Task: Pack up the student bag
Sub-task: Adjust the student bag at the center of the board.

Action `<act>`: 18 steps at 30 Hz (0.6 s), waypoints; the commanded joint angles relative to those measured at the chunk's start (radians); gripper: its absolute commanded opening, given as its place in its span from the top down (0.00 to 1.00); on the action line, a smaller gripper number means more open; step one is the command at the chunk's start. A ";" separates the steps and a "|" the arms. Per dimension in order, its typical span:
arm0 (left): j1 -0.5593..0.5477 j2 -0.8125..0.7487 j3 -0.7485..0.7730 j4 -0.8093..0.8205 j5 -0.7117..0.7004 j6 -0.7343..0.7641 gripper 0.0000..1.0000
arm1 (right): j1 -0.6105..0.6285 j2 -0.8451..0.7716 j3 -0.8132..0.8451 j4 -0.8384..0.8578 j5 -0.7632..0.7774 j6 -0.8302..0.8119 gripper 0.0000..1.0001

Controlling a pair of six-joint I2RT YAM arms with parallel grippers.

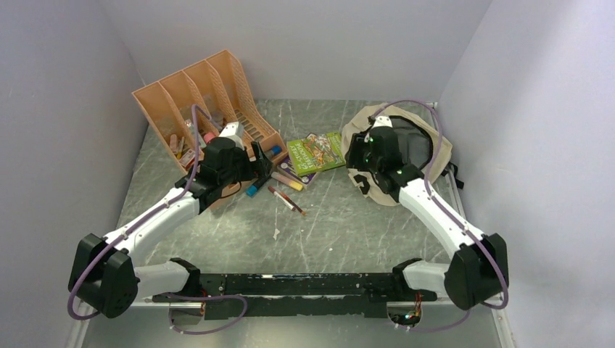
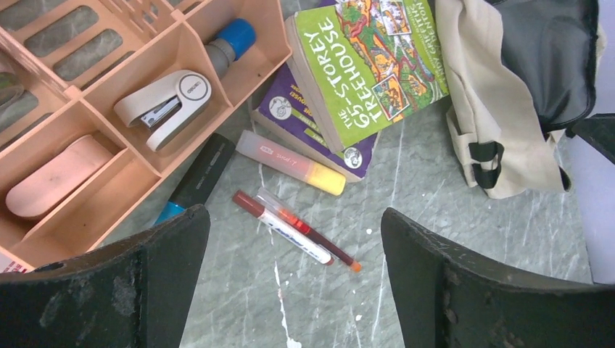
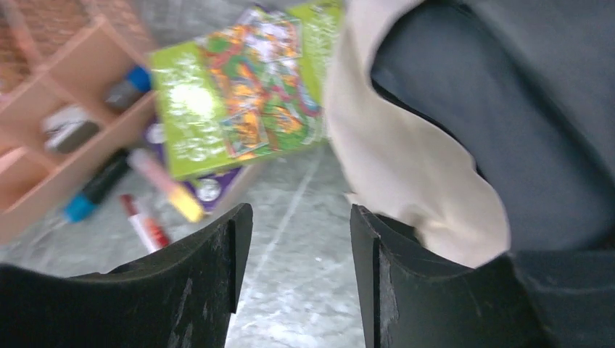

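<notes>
The bag (image 1: 354,125) lies flat at the far right corner of the bench (image 1: 348,225). Its mouth is open, showing the dark grey lining, with the cream fabric folded back around it. A black strap loop sits on its near left side.

The right gripper (image 3: 299,217) hangs over the near left edge of the bag. Its jaws are partly open and hold nothing; bare bench shows through the gap. In the right wrist view the cream rim and grey lining lie past the right-hand finger and outside the gap. I cannot tell whether that finger touches the fabric.

The left gripper (image 2: 294,225) is well to the left of the bag, just beside the near right corner of the orange file organizer (image 1: 217,80), which stands at the far left corner. Its jaws are spread wide and empty. In the left wrist view a red and white marker (image 2: 279,226) and a thin red pen (image 2: 312,232) lie on the bench in the gap, side by side. A pink and yellow highlighter (image 2: 290,161) lies a little farther off. A black marker with a blue cap (image 2: 199,177) lies against the organizer.

Between the organizer and the bag a green book (image 2: 370,65) rests on a purple book (image 2: 290,101), and the green one's right edge is just beside the bag's cream fabric. Inside the organizer are a white stapler (image 2: 163,105) and a grey tube with a blue cap (image 2: 226,42).
</notes>
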 commanded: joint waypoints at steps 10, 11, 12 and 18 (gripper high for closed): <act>0.029 0.020 0.198 -0.092 0.060 0.144 0.08 | 0.083 0.069 -0.239 0.555 -0.344 -0.650 0.38; 0.030 0.020 0.202 -0.100 0.045 0.164 0.08 | 0.086 0.080 -0.247 0.571 -0.342 -0.714 0.38; 0.033 0.018 0.199 -0.108 0.043 0.179 0.09 | 0.091 0.089 -0.255 0.577 -0.344 -0.795 0.38; 0.074 -0.030 0.114 -0.068 0.073 0.189 0.09 | 0.116 0.134 -0.309 0.584 -0.370 -1.285 0.34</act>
